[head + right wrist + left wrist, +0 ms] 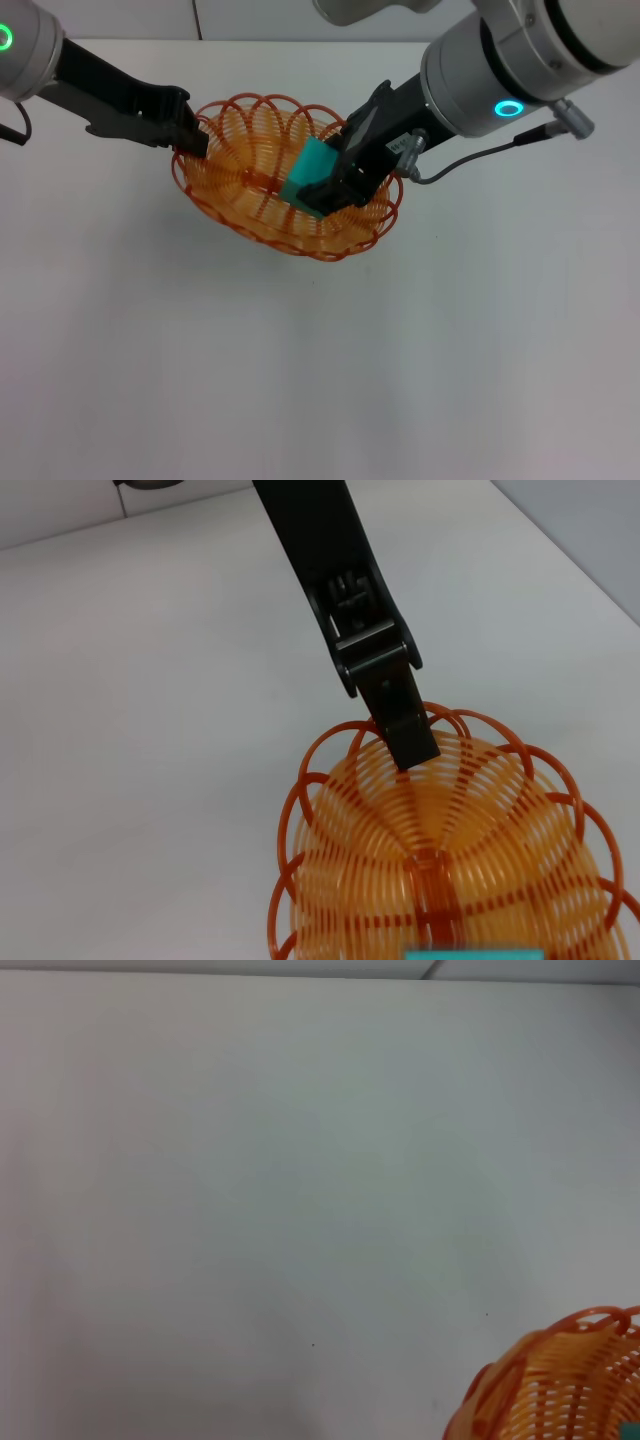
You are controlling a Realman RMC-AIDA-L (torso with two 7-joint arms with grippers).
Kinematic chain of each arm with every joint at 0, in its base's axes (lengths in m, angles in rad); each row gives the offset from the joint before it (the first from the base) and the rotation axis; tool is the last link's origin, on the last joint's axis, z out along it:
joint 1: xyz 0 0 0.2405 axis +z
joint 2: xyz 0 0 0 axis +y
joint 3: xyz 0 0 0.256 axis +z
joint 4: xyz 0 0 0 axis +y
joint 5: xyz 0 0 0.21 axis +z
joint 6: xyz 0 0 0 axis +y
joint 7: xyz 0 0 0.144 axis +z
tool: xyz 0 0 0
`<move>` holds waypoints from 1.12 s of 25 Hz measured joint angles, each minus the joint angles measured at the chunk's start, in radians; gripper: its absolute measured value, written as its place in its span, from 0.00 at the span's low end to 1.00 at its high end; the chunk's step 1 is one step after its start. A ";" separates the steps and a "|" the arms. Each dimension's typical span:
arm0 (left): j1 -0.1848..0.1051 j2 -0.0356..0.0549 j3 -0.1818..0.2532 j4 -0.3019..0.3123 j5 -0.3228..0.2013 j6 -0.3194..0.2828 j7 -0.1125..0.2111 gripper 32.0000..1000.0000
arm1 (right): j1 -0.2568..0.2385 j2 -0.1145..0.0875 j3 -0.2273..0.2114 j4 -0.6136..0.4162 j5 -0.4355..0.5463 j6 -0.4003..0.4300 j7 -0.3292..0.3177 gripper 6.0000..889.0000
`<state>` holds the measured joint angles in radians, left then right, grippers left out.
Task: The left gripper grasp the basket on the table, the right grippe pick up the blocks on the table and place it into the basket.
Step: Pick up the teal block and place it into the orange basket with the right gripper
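Head view shows the right gripper [335,190] inside the orange basket [250,185], clamped on the teal block [312,172] just above the wire floor. The left gripper [195,135] pinches the basket's far-left rim above the bench [320,380]. Risk: a tilted release could let the block roll, or the withdrawing fingers could snag a rim loop and drag the basket.

Setting, as I read it from my feeds: a robotics lab or test bench. Evidence: plain white desk [320,380], bare, with one orange wire basket [250,190] held above it; pale blank wall behind; two robot arms with glowing status rings. I see no household furnishings.
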<state>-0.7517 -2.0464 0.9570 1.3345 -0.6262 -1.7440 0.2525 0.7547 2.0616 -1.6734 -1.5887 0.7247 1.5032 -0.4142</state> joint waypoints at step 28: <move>0.002 0.0001 -0.004 0.000 -0.001 0.002 0.004 0.04 | 0.022 -0.002 0.041 0.065 0.038 -0.011 -0.014 0.98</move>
<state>-0.7493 -2.0463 0.9529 1.3345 -0.6274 -1.7425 0.2562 0.7765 2.0601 -1.6321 -1.5239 0.7627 1.4925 -0.4283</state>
